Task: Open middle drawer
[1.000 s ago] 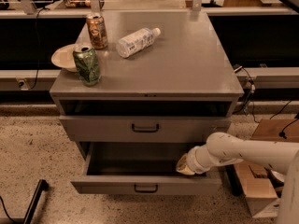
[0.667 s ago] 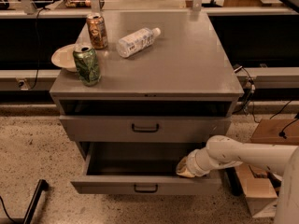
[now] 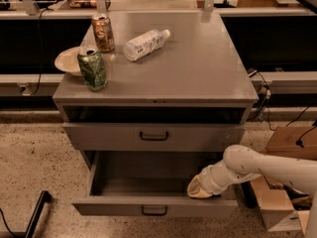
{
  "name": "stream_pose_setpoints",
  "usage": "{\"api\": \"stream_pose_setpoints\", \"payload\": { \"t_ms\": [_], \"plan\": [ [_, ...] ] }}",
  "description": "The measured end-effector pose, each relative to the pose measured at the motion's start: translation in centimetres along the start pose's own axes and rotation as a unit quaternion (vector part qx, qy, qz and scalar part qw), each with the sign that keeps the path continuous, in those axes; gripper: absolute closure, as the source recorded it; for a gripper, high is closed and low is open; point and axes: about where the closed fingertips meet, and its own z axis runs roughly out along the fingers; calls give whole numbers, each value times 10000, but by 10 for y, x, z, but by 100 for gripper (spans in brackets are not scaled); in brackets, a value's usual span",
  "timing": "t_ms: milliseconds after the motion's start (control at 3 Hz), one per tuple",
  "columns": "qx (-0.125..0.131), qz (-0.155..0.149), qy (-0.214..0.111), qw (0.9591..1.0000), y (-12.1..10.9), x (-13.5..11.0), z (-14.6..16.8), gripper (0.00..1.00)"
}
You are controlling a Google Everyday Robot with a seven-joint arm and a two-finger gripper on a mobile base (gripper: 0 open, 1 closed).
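The middle drawer [image 3: 124, 206] is a grey metal drawer with a low front and a small dark bar handle. It stands pulled well out of the cabinet, and its inside looks bare. My gripper [image 3: 198, 189] is on the end of the white arm coming in from the right. It sits low inside the drawer's right end, just behind the drawer front. The taller top drawer [image 3: 99, 137] above it is closed. The lowest drawer is hidden under the open one.
On the cabinet top [image 3: 198, 68] stand a green can [image 3: 92, 68] and a brown can [image 3: 103, 32], with a clear bottle [image 3: 144, 44] lying down and a pale bowl [image 3: 67, 61] at the left edge. Cardboard boxes [image 3: 280, 202] sit on the floor at right. A dark bar [image 3: 35, 214] lies on the floor at left.
The middle drawer has come a little further out toward the camera. My gripper has moved forward with it, staying behind the drawer front.
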Motion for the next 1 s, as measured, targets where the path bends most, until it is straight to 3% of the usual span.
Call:
{"api": "stream_pose_setpoints", "payload": {
  "t_ms": [333, 667, 1000],
  "plan": [
    [-319, -394, -213, 9985, 34, -19, -21, 100],
    [-532, -561, -373, 9963, 59, -32, -29, 100],
    [-397, -447, -228, 9980, 55, -40, -33, 100]
  ]
}}
